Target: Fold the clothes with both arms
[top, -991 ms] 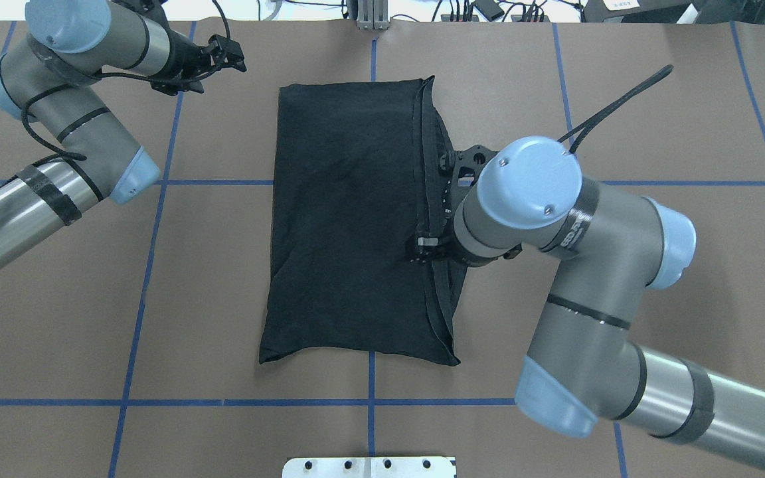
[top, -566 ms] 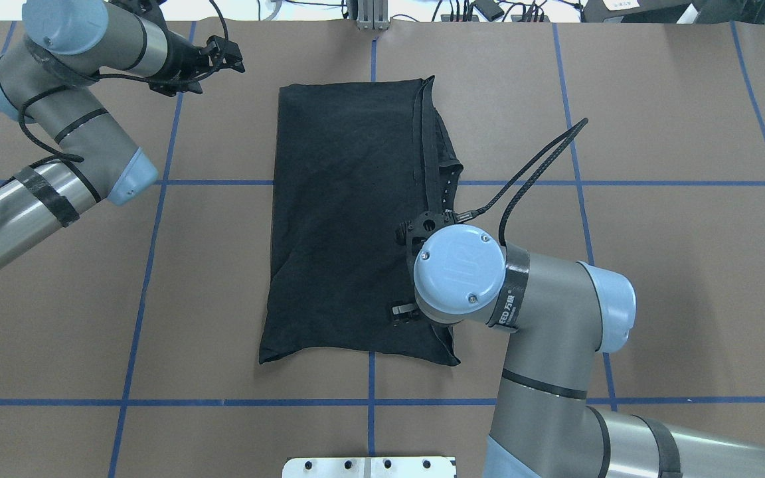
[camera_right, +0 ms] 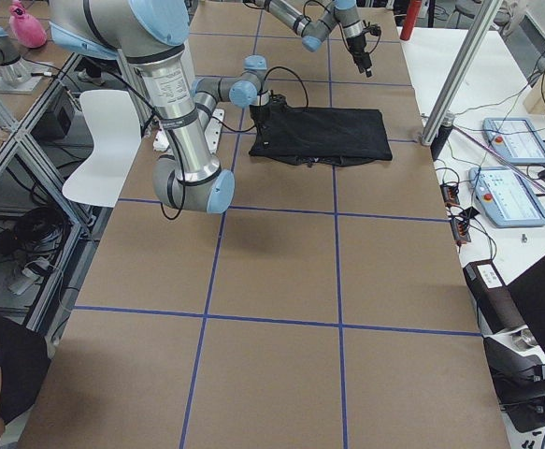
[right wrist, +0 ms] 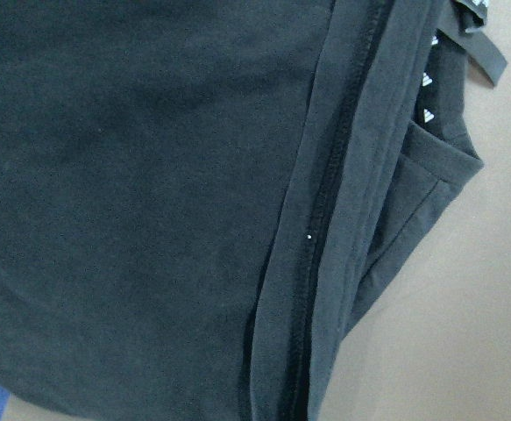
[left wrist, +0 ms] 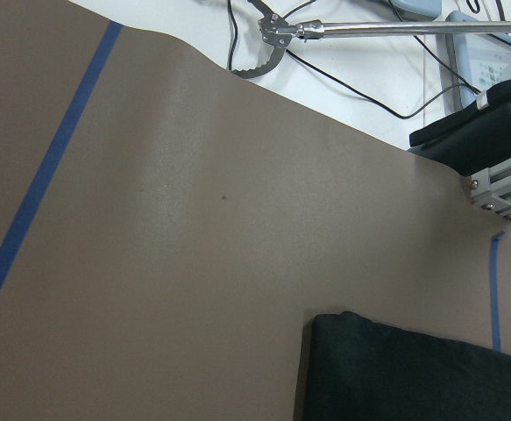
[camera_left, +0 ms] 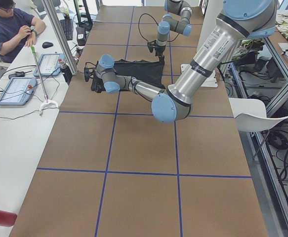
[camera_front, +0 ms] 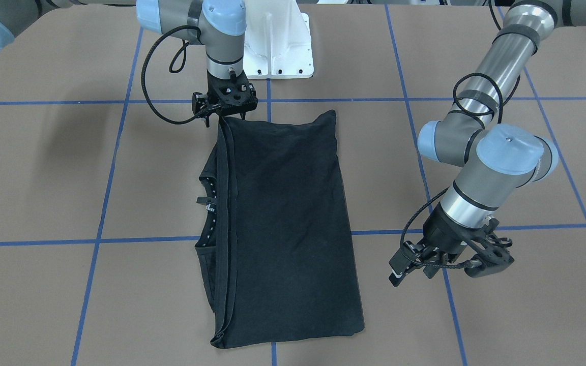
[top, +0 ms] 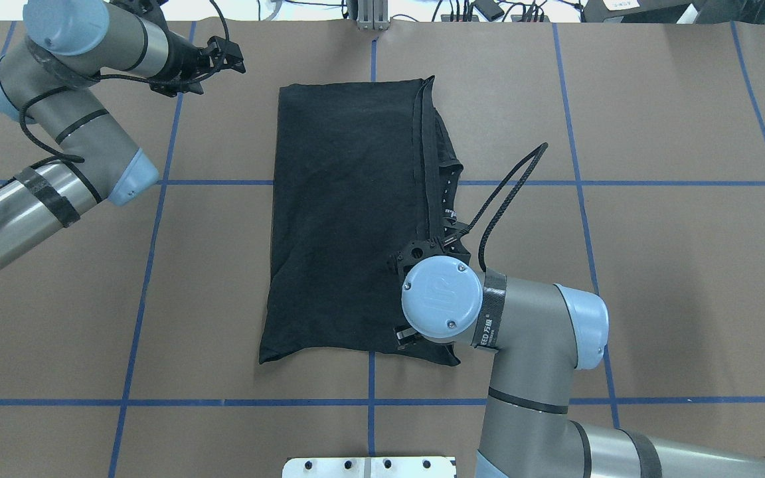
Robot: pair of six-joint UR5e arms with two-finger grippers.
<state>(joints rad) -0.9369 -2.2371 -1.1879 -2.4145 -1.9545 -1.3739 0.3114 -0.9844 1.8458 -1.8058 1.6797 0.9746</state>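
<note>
Shirt: the black short-sleeved cotton T-shirt (top: pixel 349 219) is lying folded into a long rectangle in the middle of the table, its length running away from the robot.
Shirt's edge: stacked hems are lining up along the robot's right side, with the neck opening (camera_front: pixel 209 198) peeking out beside them.
Right arm: the silver-grey tubular right arm (top: pixel 535 332) is reaching over the shirt's near right corner.
Right gripper: the small black right gripper (camera_front: pixel 224 114) is pointing down at that corner. It is gaping, not pinching cloth.
Left arm: the silver-grey left arm (top: pixel 70 126) is bending over the far left of the table.
Left gripper: the black left gripper (top: pixel 226 56) is hanging over bare table, well apart from the shirt. Its jaws are standing wide open.
Table: the brown table (top: pixel 655 265) is carrying a grid of blue tape lines (top: pixel 157 232).
</note>
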